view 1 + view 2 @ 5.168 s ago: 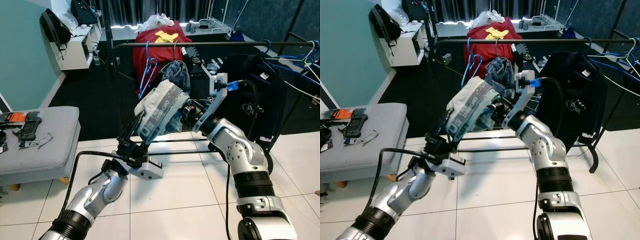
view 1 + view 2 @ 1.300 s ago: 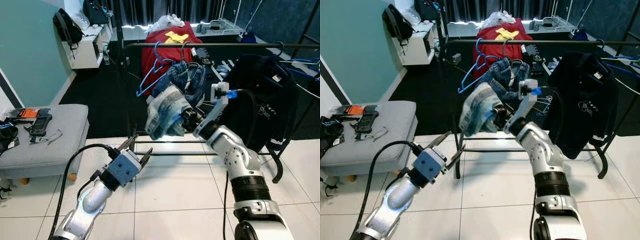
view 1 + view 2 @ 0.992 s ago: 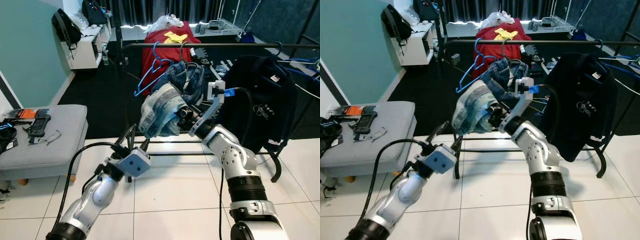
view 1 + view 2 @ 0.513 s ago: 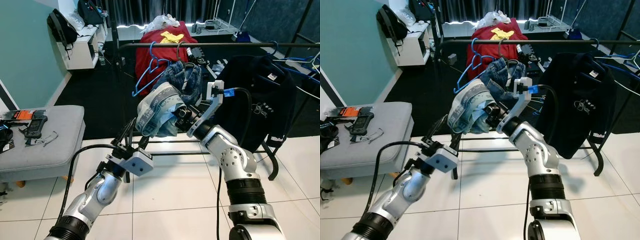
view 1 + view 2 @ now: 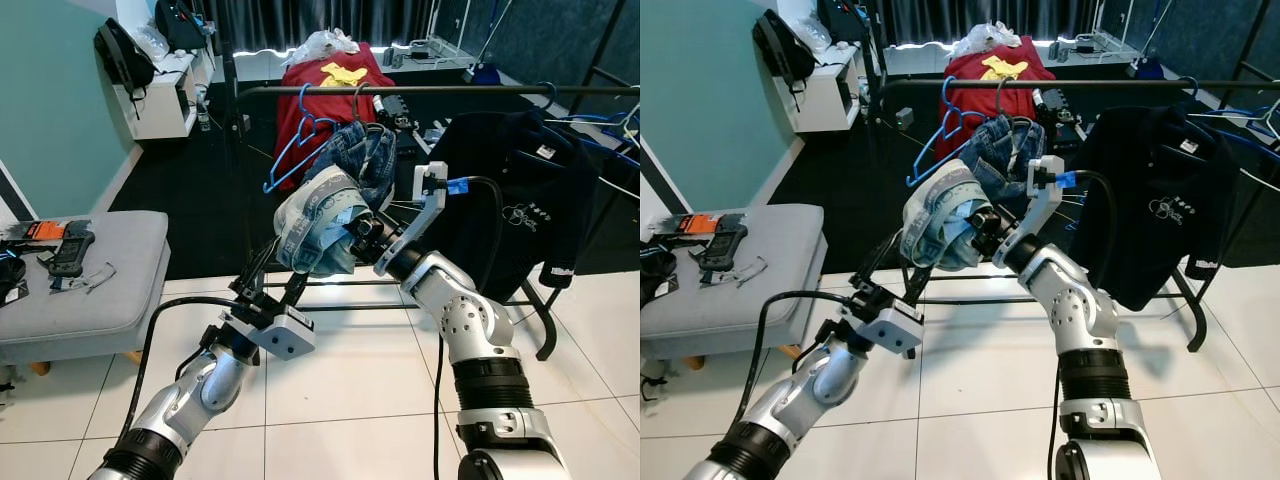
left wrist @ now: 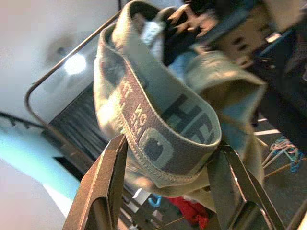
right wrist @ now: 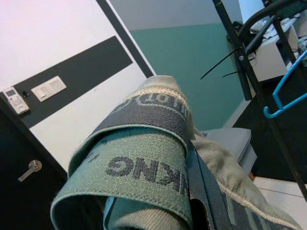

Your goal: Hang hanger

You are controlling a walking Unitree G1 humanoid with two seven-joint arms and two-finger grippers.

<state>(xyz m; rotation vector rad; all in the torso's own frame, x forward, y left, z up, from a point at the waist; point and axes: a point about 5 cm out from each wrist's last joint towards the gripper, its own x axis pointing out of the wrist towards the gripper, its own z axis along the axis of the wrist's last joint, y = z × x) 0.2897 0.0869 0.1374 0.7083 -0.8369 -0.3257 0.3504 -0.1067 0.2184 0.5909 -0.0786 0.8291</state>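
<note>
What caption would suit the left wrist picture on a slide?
Left gripper, fingers open, reaches up to the lettered waistband of the bundled garment.

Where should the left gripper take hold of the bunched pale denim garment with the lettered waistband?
Probably the grey lettered waistband of the pale denim garment, approached from below: that band loops out as a firm edge, and the left gripper sits open just beneath it.

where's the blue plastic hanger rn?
The blue plastic hanger hangs hooked on the black metal rail, toward its left end in the head views, just left of the blue denim garment and in front of the red cloth.
</note>
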